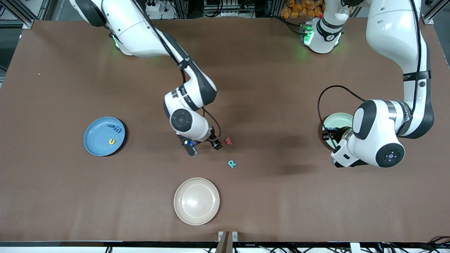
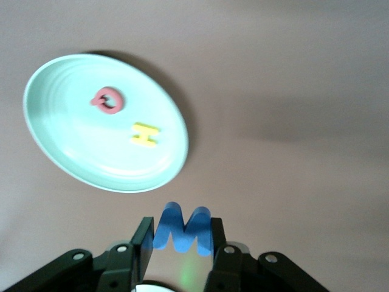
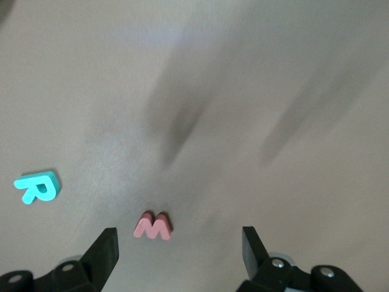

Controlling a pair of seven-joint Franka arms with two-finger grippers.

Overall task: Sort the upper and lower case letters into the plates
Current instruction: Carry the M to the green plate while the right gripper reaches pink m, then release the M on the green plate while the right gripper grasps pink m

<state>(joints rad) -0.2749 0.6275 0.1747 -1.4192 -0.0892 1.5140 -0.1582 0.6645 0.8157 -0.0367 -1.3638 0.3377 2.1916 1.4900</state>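
One blue letter M is pinched in the left hand beside the mint green plate, which carries two letters. The right hand is spread above one pink letter on the tabletop; two letters lie in the blue plate

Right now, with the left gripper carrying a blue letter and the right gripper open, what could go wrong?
1. The left gripper holds the blue M beside the mint green plate, not over it; released here, the letter would likely land on the table.
2. The right gripper, open, hangs over the table with the pink letter off centre between its fingers, so closing might nudge the letter rather than grip it.
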